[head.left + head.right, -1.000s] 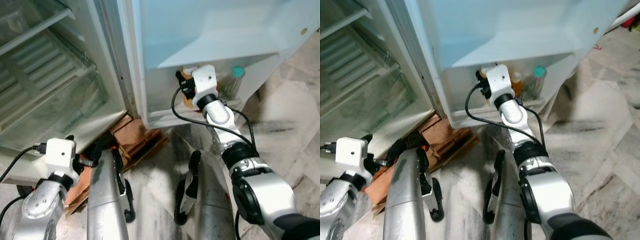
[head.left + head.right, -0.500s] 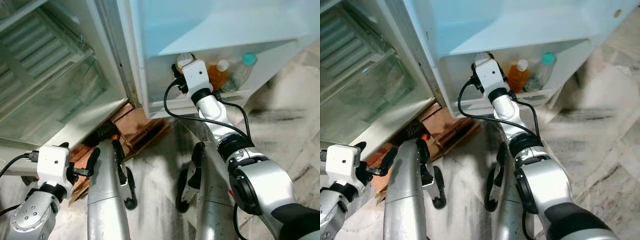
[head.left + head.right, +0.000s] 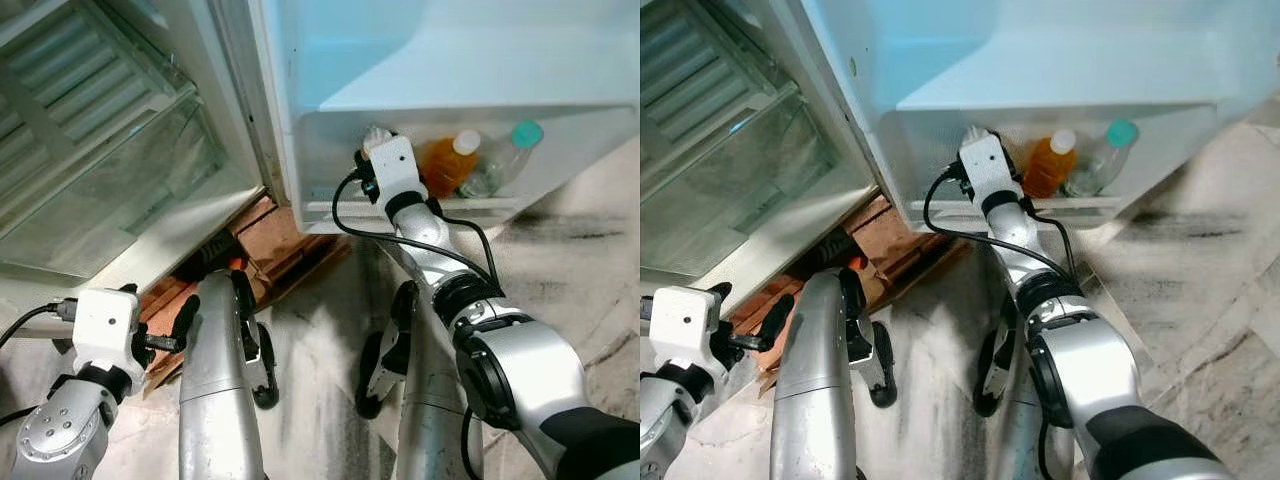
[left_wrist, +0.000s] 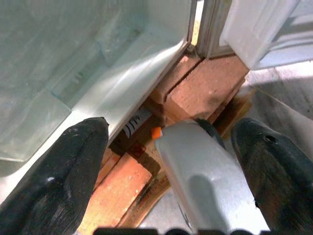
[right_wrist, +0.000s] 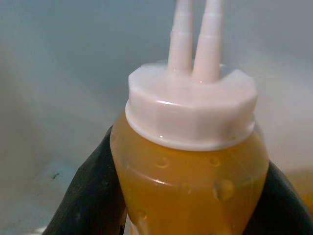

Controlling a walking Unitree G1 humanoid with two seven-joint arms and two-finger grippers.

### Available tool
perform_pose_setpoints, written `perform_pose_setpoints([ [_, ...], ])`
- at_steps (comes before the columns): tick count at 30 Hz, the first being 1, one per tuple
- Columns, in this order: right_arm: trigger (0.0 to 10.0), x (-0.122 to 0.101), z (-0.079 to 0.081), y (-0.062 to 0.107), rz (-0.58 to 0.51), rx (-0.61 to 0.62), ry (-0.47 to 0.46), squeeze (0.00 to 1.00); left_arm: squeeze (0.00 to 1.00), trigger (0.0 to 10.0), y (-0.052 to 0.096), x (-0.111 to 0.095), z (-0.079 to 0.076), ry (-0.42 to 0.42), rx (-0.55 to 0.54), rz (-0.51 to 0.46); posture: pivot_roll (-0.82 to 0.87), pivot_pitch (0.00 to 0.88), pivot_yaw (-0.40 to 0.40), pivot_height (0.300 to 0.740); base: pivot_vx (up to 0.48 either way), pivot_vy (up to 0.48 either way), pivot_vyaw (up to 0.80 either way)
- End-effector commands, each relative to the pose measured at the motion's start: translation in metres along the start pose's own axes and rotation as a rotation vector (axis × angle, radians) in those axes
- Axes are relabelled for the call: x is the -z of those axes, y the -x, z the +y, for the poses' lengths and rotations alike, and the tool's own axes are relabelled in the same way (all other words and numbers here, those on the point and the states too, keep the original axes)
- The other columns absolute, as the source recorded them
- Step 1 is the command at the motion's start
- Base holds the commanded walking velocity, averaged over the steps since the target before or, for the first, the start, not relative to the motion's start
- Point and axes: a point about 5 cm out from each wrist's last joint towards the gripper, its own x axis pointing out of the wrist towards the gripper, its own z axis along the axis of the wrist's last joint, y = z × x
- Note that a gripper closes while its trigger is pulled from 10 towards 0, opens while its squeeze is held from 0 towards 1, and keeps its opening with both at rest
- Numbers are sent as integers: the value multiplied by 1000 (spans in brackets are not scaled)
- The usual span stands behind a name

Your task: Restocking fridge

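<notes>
Right wrist view: the right gripper (image 5: 190, 196) clamps a twin-nozzle sauce bottle (image 5: 190, 161), upper centre of frame, inside the fridge door shelf (image 3: 400, 208) beside an orange juice bottle (image 3: 447, 163). Placing step; next, set down and release. Left gripper (image 4: 171, 171) hangs wide, idle.

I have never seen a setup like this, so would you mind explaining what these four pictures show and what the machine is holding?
This is a humanoid robot restocking a fridge. The two wide pictures come from a stereo camera on its head, looking down past its own silver legs at the open fridge.

The right gripper reaches into the lower door shelf. Its wrist camera looks along its two black fingers, which sit on either side of a squeeze bottle of yellow-orange liquid with a white twin-nozzle cap. An orange juice bottle and a clear bottle with a teal cap already stand in that shelf.

The left gripper hangs idle and open by the robot's left leg; its wrist camera sees the bricks propping up the fridge.
</notes>
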Motion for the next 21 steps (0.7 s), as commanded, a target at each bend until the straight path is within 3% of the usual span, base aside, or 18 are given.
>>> perform_pose_setpoints([
  [1,10000,26,-7,10,123,50,-63,996,0,10000,1,10,0,-6,3,48,250,412,28,521,0,0,0],
  [9,10000,19,-15,7,98,76,-66,1000,0,10000,-11,9,2,-17,0,32,241,370,28,521,0,0,0],
  [21,10000,-11,-23,-5,-29,86,-70,1000,0,10000,-38,5,8,-39,-6,-18,217,282,28,521,0,0,0],
])
